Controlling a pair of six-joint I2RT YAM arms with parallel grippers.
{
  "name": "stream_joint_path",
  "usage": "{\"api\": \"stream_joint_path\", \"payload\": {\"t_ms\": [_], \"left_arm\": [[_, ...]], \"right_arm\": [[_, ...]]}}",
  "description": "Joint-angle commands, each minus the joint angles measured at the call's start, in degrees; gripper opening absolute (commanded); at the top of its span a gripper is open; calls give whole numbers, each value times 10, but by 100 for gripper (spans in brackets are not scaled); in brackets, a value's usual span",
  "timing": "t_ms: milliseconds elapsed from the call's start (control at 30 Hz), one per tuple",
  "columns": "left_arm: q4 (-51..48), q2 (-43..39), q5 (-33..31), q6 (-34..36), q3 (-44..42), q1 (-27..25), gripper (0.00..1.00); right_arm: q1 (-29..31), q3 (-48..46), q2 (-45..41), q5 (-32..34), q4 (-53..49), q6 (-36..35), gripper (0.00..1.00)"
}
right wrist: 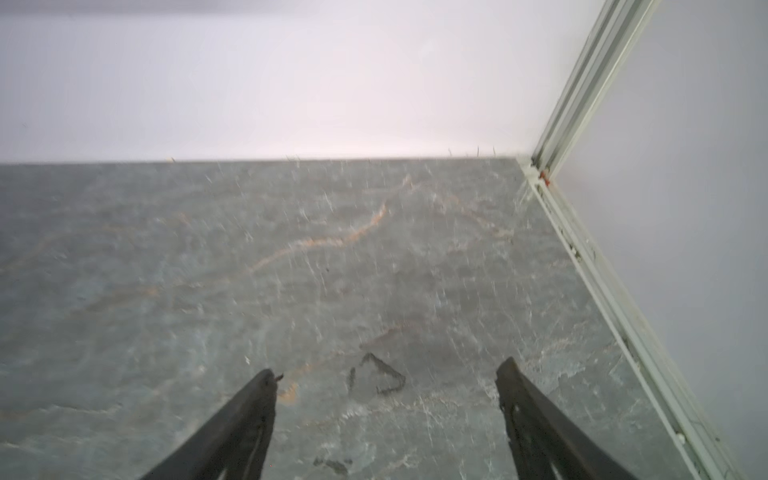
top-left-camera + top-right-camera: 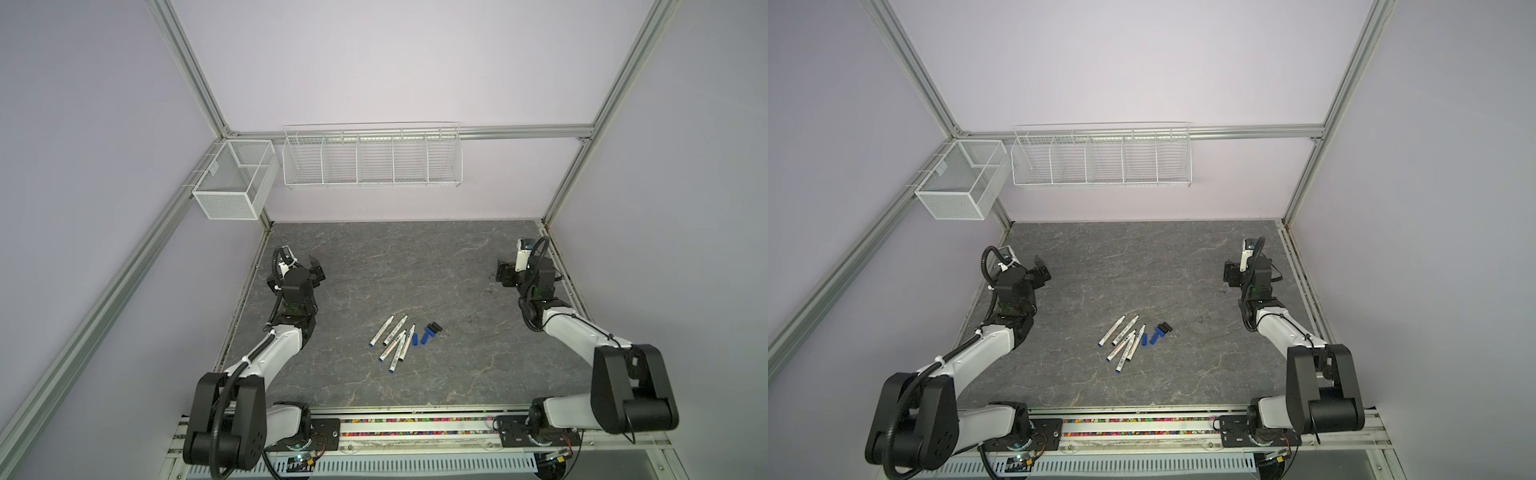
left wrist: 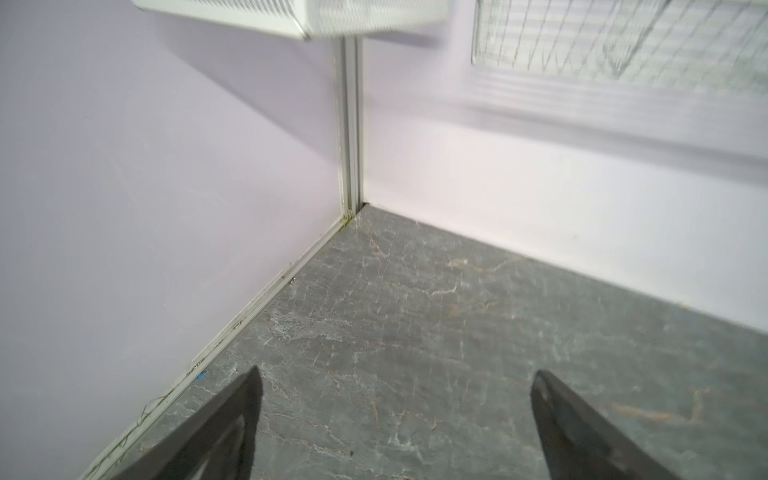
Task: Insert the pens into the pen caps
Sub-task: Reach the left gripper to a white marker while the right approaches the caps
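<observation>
The task looks unstarted: the left gripper [image 2: 316, 271] and right gripper [image 2: 503, 275] hang wide and empty at opposite sides of the bench [image 2: 415, 266], the 5 pens [image 2: 392, 341] lie uncapped mid-bench with the caps [image 2: 429, 332] just beside them, so next 1 gripper must reach for a pen.

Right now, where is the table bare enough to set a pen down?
Bare: the wide back stretch between the left gripper and right gripper, and the front strip between the pens and the rail. Crowded only mid-table, where pens and pen caps lie bunched.
</observation>
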Motion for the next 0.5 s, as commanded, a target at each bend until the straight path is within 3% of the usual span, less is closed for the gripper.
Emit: {"api": "stream_joint_path", "payload": {"t_ms": [0,133,300,367,467], "left_arm": [[-145,-20,-118,-112,-2,-80,99],[-367,4,-141,-215,81,-203,99],[-477,53,54,-218,141,-298,92],[-501,64,136,-194,154,-310,91],[-553,77,212,-170,177,-314,89]], "right_arm": [[56,25,-41,38,-158,90,86],[170,75,-52,42,-244,112,86],[254,119,-45,8,-299,118,87],[269,131,-32,-3,-314,120,87],[281,137,-13,-21,-317,120,87]]}}
